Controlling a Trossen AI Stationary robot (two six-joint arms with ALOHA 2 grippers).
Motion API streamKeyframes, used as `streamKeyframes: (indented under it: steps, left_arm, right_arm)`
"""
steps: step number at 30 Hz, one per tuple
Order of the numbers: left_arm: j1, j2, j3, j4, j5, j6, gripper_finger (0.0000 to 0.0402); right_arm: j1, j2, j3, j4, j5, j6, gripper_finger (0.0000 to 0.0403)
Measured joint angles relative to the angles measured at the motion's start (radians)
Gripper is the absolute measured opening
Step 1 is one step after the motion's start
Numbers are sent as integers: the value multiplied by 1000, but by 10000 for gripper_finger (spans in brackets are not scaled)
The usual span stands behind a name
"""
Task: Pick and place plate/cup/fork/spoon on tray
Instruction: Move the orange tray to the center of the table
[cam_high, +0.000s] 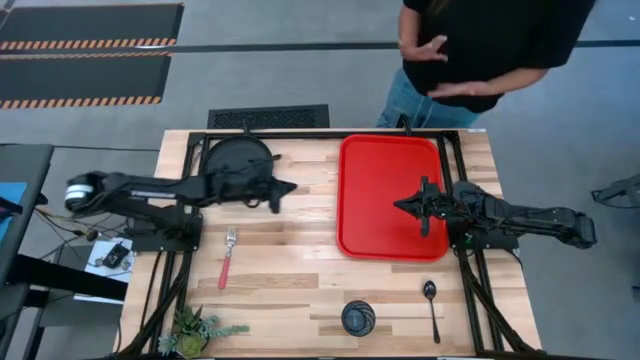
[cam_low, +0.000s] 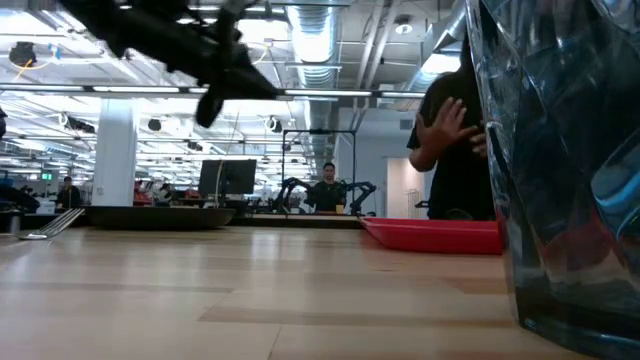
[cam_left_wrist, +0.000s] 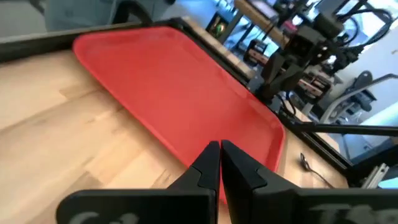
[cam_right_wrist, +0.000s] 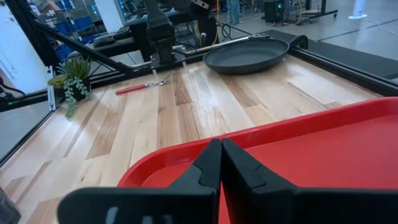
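Nothing on tray yet: plate at 10 o'clock, fork, cup, spoon on table. Both grippers pinched shut, empty (left gripper nearest plate; right gripper over tray). You open left, reach plate first.

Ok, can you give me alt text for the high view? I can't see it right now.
Overhead: a wooden table with an empty red tray; the plate, fork, cup and spoon all lie off it. The left end effector hangs shut beside the plate, the right end effector shut over the tray.
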Motion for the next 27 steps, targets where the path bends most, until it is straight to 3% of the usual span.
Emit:
streamKeyframes:
  steps: [9,21,27]
  left_arm:
    - [-19,282,207,-11,35,-77,0]
    - [-7,582,350,-12,30,-205,2]
    - [2,711,448,-58,29,-224,38]
  right_arm:
    - [0,0,0,0,0,0,33]
    - [0,0,0,0,3,0,33]
    - [0,-1,0,0,5,0,33]
